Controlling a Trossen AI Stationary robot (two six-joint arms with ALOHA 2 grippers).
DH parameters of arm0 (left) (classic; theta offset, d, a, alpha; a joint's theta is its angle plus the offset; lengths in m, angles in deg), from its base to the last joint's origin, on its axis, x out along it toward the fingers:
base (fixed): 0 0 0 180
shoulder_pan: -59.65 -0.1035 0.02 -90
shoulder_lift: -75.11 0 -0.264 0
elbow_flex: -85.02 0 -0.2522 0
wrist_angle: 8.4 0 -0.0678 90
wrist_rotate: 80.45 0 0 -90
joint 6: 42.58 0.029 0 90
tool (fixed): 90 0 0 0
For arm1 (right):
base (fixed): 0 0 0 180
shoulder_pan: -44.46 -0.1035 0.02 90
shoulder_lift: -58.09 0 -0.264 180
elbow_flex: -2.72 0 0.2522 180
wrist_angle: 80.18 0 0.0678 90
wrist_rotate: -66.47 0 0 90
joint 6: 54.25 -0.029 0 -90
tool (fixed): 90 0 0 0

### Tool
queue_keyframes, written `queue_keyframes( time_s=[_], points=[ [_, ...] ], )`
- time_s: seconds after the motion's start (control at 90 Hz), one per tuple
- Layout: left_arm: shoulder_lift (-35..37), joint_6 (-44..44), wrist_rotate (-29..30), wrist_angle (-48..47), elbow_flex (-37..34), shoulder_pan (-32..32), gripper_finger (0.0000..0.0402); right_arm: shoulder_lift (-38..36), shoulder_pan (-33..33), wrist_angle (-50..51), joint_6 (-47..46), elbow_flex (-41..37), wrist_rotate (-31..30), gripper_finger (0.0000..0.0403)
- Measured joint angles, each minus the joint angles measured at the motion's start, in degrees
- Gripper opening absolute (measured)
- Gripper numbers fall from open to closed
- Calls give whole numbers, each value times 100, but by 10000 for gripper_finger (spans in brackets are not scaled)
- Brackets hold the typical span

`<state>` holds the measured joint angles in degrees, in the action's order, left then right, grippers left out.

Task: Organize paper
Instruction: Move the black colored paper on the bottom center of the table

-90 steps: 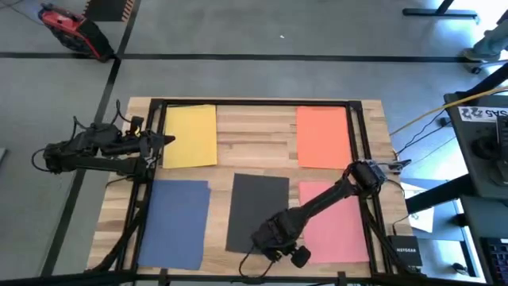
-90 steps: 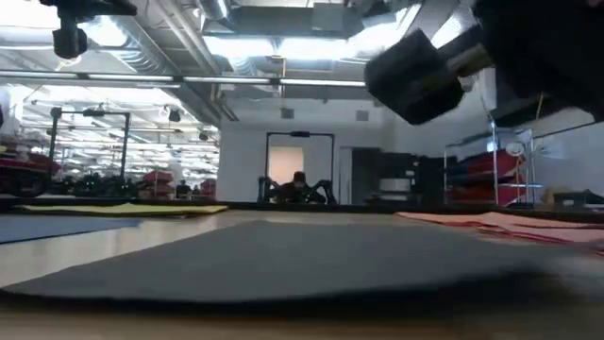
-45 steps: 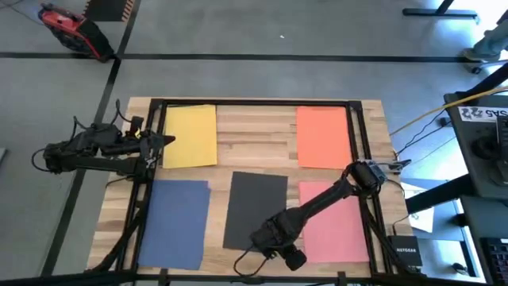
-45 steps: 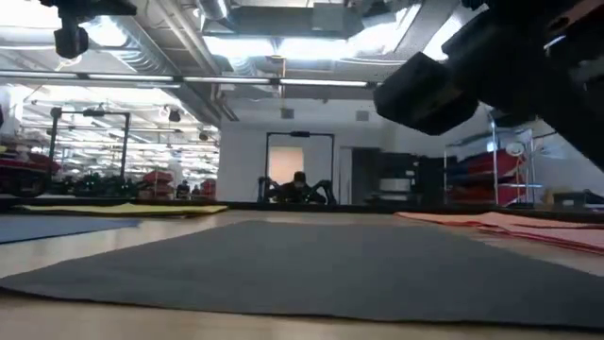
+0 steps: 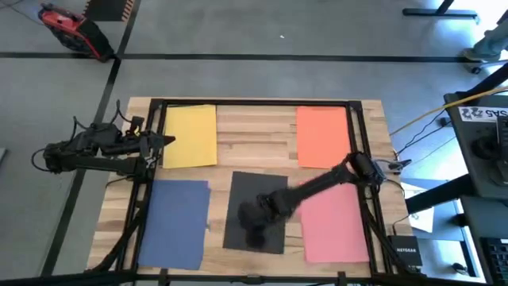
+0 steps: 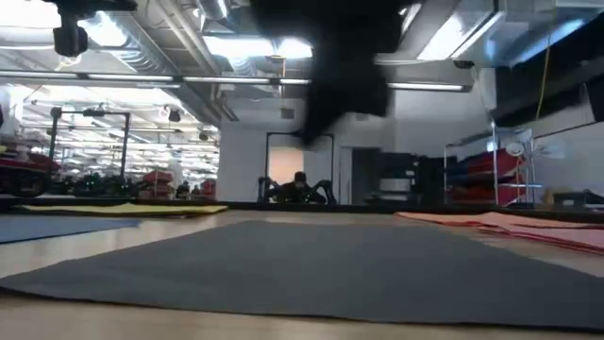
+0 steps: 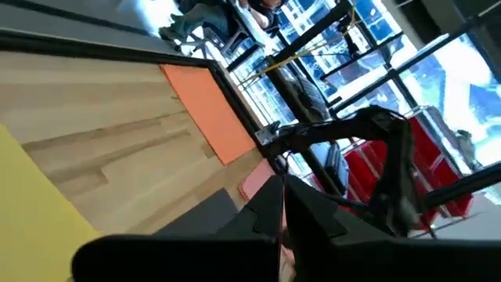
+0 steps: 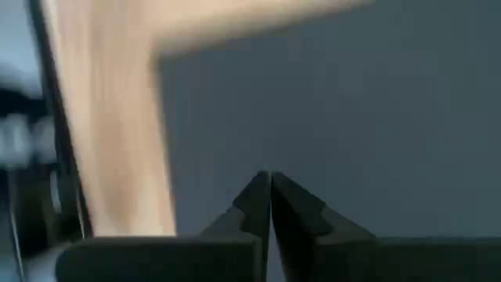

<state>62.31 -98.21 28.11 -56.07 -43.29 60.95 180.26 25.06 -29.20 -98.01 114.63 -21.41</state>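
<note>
The right hand (image 5: pixel 255 216), fingers pressed together and empty, hovers over the dark grey paper (image 5: pixel 255 191) near the tabletop's (image 5: pixel 254 131) front edge.

Little lettering can be read. On the small black box (image 5: pixel 406 251) lying beside the right edge of the pale wooden counter (image 5: pixel 254 127), a white brand name is printed, and it appears to read NETGEAR. On the white sheet (image 5: pixel 484 112) at the right border of the high view, dark characters are printed, but they cannot be made out.
</note>
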Motion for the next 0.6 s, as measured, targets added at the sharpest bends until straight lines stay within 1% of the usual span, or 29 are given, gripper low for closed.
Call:
queue_keyframes(
  time_s=[0.056, 0.122, 0.233, 0.333, 0.4, 0.6],
  points=[
    [0, -138, 0, -4, 0, 0, 0, -13, 237, -269, -486, 4, -200, 1],
    [0, -188, 0, -4, 0, 0, 0, -15, 502, -401, -1065, 7, -666, 0],
    [0, -218, 0, 19, 0, -1, 0, -15, 931, -55, -2075, 7, -1516, 0],
    [0, -101, 0, 32, 0, 0, 0, 33, 1271, 204, -2638, 6, -1906, 0],
    [0, -22, 0, 24, 0, -2, 0, 141, 1448, 160, -2680, 7, -1976, 0],
    [0, -51, 2, 20, 0, 0, 0, 630, 1652, -172, -2692, 0, -1748, 0]
  ],
)
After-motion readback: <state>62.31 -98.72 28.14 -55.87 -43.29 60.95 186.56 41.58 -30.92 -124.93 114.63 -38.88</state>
